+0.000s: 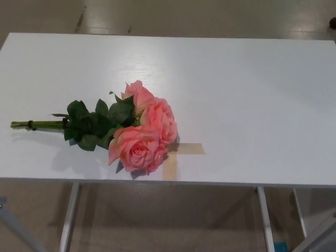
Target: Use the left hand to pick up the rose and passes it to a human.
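Roses (140,131) in pink are laid on the white table (252,94), blooms partly over a tape cross (181,152). No robot hand is seen, so their state cannot be told.

No text, label, brand, number or sign can be read anywhere in the head view. The plain white rectangular table (252,94) carries no print, and the tan strips of tape (181,152) stuck to it in a cross are blank.
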